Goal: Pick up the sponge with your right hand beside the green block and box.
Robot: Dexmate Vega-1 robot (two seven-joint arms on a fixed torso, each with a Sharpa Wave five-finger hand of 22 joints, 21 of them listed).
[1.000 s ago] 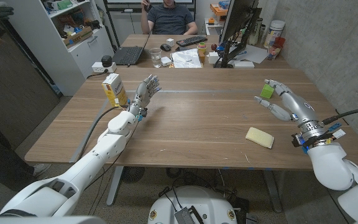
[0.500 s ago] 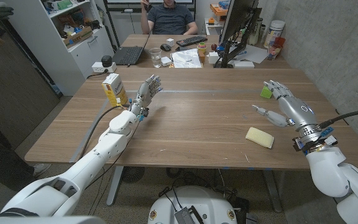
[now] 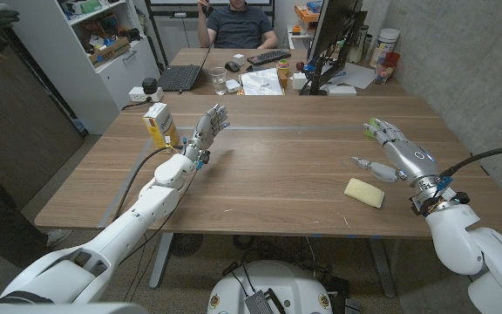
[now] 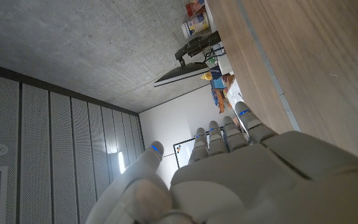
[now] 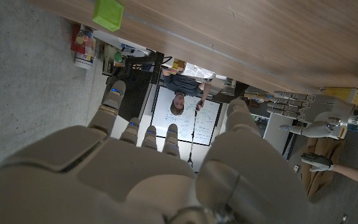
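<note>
Right hand (image 3: pixel 401 153) spread, empty, near soft yellow rectangular sponge (image 3: pixel 364 193) on wood table (image 3: pixel 277 183).

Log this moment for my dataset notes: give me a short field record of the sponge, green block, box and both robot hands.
sponge: yellow sponge lying on the wooden table, untouched
green block: green block near the table's far right side, beyond the right robot hand
box: yellow box upright on the table's left side
right robot hand: right robot hand open, fingers spread, raised beside the sponge, holding nothing
left robot hand: left robot hand open, fingers forward, next to the box
task state: sponge not yet picked up
</note>
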